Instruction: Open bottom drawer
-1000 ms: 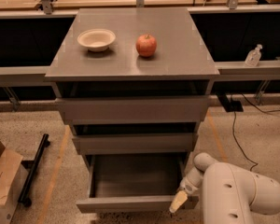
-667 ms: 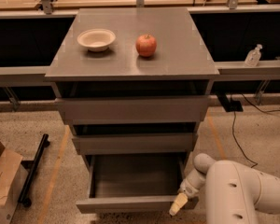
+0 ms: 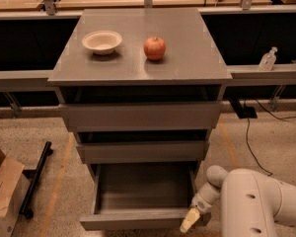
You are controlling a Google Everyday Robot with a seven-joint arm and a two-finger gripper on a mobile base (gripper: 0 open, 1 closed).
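Easing gripper (image 3: 190, 222) a shade further toward 6 o'clock than a second ago, holding it at the 5 o'clock front corner of bottom drawer (image 3: 138, 220), grip impossible to tell, drawer sitting well out at 6 o'clock, probably leaving only withdrawing.

Arm: my one arm (image 3: 259, 204) comes in from the lower right corner of the view. Bulky white shell, forearm roughly level, reaching leftward.
Joint: a rounded white joint (image 3: 216, 175) caps the forearm's left end. It is the highest part of me on show.
Wrist: my wrist (image 3: 206, 200) drops from that joint, angled down and to the left, slimmer than the forearm.
Gripper: my gripper (image 3: 189, 221) sits at the very bottom of the view, right of centre. Cream-coloured end, pointing down and left, lowest part of me in sight.
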